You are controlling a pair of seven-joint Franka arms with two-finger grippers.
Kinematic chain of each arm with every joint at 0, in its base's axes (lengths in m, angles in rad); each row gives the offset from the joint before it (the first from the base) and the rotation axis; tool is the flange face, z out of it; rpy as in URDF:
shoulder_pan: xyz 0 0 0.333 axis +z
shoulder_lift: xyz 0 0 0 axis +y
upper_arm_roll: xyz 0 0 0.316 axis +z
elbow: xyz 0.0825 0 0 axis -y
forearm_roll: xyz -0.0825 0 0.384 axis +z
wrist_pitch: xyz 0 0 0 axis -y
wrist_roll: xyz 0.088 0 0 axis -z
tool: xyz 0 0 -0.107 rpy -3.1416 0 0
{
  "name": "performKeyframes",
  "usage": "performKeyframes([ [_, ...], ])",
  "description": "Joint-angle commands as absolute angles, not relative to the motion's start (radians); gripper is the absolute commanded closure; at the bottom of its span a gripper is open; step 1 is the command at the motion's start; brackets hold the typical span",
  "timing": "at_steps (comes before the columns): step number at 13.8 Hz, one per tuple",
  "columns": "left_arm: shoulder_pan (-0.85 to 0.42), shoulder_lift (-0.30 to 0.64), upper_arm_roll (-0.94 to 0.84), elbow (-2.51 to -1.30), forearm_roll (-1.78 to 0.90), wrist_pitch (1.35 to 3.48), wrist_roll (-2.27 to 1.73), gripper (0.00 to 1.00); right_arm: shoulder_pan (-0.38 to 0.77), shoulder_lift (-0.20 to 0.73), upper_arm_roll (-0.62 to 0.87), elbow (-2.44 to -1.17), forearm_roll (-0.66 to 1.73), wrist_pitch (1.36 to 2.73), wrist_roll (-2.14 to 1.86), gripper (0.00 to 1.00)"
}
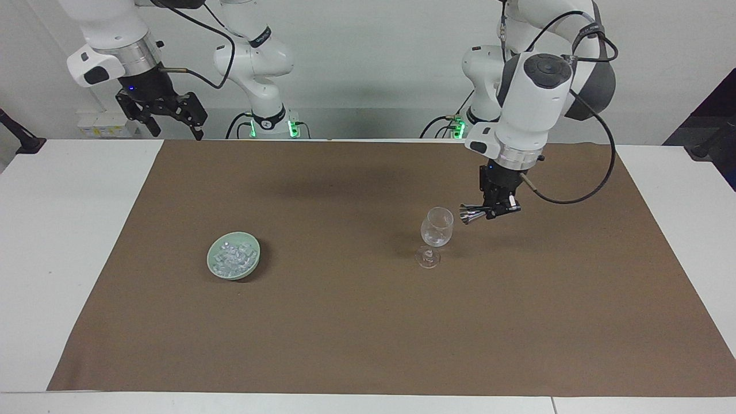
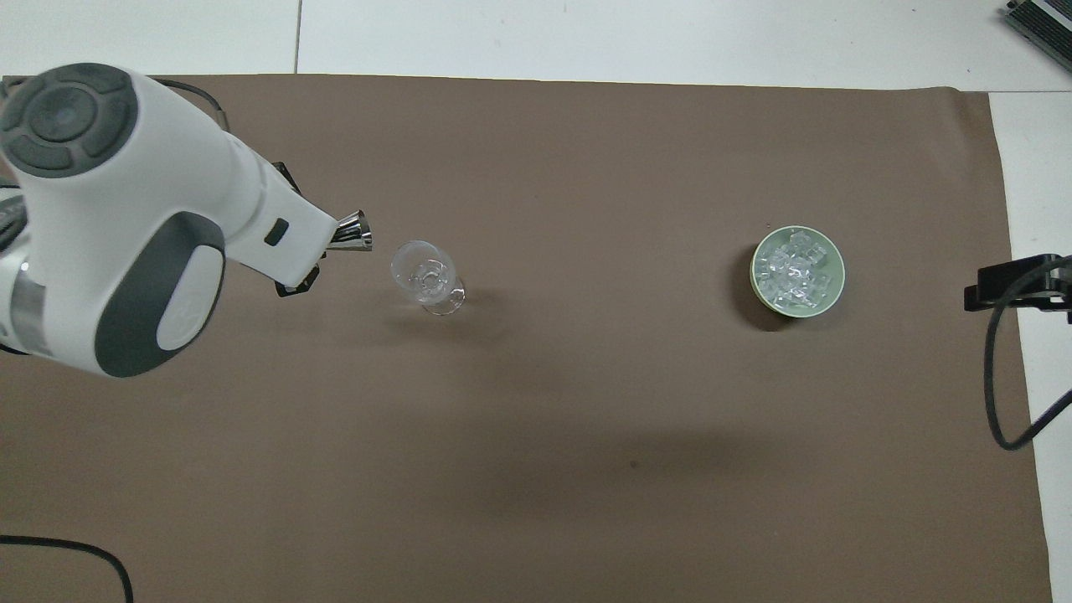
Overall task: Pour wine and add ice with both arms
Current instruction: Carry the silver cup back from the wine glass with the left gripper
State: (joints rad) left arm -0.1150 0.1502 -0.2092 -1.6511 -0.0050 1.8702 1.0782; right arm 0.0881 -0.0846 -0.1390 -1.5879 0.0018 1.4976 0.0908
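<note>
The ice [image 1: 232, 256] lies heaped in a dish [image 1: 215, 268] toward the right arm's end of the surface [image 1: 34, 241]: slippery, hard, light; judged best pinched 1 cube at a time. The left tool [image 1: 492, 210], clenched on a jigger [image 1: 470, 214], hangs beside the fragile glass [image 1: 436, 231]. The right tool [image 1: 172, 118] waits released over the surface's edge, with open mat [image 1: 345, 322] around dish and glass.
</note>
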Motion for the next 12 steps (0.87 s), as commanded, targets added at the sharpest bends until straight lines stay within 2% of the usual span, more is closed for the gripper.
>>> performKeyframes([
  [1,0.012,0.169,-0.212,-1.631,-0.157,1.845,1.257,1.00,0.089,-0.104,-0.143,-1.609,0.014,1.509,0.072,0.00],
  [5,0.202,0.201,-0.212,-1.641,-0.449,1.755,1.535,1.00,0.089,-0.104,-0.143,-1.609,0.014,1.509,0.072,0.00],
  [8,0.351,0.268,-0.212,-1.644,-0.667,1.636,1.728,1.00,0.089,-0.104,-0.143,-1.609,0.014,1.509,0.072,0.00],
  [12,0.501,0.403,-0.213,-1.643,-0.860,1.479,1.925,1.00,0.089,-0.104,-0.143,-1.609,0.014,1.509,0.072,0.00],
])
